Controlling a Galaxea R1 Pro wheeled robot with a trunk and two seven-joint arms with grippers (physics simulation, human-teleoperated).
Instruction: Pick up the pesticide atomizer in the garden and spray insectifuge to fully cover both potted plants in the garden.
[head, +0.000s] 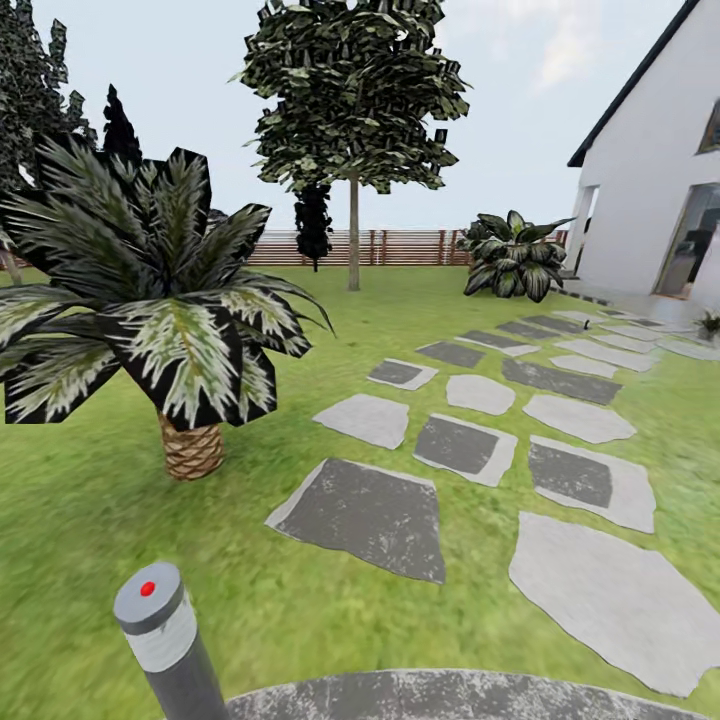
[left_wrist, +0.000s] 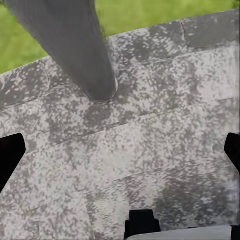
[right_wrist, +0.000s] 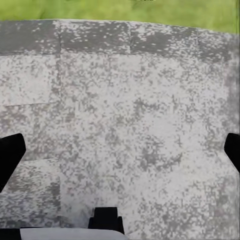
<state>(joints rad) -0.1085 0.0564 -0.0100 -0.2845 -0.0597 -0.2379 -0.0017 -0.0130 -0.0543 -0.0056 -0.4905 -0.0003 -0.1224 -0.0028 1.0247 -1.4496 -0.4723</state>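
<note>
I am in the garden, on the grey patio at the edge of its green lawn (head: 90, 530) crossed by pale stepping stones (head: 365, 515). The pesticide atomizer and the insectifuge are out of view. Far off by the house sits a small low plant (head: 708, 322), too small to tell whether it is one of the potted plants. My left gripper (left_wrist: 120, 155) hangs open over the grey patio (left_wrist: 150, 150), near the foot of a bollard lamp (left_wrist: 75, 45). Over bare patio paving (right_wrist: 130, 115), my right gripper (right_wrist: 120, 150) is open too, with nothing between its fingers.
The grey bollard lamp (head: 165, 640) with a red dot stands at the patio edge, front left. A big palm (head: 150, 300) is left of the stones, a tree (head: 352, 110) and a dark leafy bush (head: 512, 255) stand near the wooden fence (head: 400, 247). A white house (head: 650, 170) is on the right.
</note>
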